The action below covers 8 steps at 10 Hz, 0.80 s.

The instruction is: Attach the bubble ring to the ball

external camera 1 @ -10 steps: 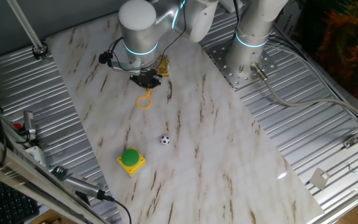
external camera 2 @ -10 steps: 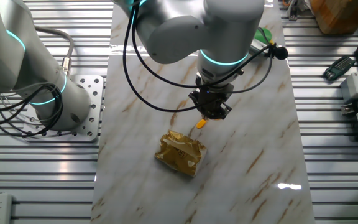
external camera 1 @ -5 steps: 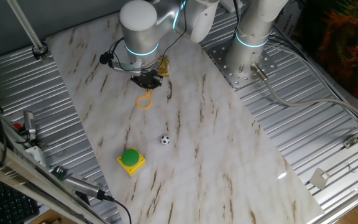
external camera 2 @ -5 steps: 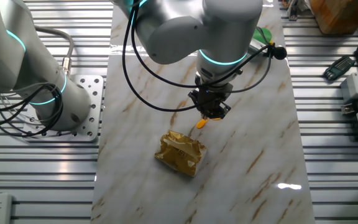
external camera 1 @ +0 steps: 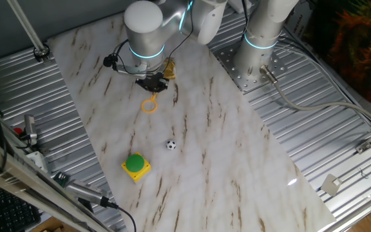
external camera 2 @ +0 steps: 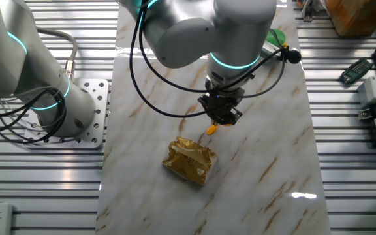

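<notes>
The orange-yellow bubble ring (external camera 1: 149, 105) lies with its loop on the marble board, its handle pointing up into my gripper (external camera 1: 152, 87). The gripper looks shut on the handle. In the other fixed view only the end of the bubble ring (external camera 2: 211, 129) sticks out below the gripper (external camera 2: 221, 119). The tiny black-and-white ball (external camera 1: 171, 145) sits on the board, nearer the front and a little right of the ring, apart from it. The ball is hidden behind the arm in the other fixed view.
A green round button on a yellow base (external camera 1: 135, 165) stands left of the ball. A crumpled golden wrapper (external camera 2: 189, 160) lies just behind the gripper. A second arm's base (external camera 1: 257, 61) is bolted at the board's right edge. Ribbed metal (external camera 1: 340, 148) surrounds the board.
Almost nothing has changed. The gripper stays at the ring's handle and the ring, ball and button have not moved.
</notes>
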Available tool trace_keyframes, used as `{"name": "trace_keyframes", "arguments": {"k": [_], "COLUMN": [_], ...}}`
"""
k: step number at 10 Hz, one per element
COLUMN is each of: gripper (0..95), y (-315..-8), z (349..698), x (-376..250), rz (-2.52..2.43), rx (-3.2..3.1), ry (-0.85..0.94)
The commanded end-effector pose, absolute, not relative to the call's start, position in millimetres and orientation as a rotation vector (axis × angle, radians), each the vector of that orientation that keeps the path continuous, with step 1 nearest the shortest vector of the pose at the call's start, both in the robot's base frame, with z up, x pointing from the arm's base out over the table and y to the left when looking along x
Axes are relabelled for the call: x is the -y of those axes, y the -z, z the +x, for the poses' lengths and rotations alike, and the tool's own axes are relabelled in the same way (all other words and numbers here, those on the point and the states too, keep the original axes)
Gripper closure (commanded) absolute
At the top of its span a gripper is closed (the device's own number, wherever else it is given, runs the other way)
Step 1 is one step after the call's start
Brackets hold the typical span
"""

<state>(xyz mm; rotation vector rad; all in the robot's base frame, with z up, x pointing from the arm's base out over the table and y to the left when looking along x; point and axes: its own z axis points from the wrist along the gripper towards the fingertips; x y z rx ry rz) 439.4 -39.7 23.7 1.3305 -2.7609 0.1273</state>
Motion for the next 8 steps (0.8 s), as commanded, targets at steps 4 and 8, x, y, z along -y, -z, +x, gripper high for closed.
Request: {"name": "trace_keyframes", "arguments": {"k": [4,8], "gripper": [95.0,95.0], "y": [-23.5,-23.4], "z": [439.1,439.1], "x": [39.7,39.7], "rz": [1.344,1.353], "rx": [2.758,2.757], "ry": [-0.128,-0.131]}}
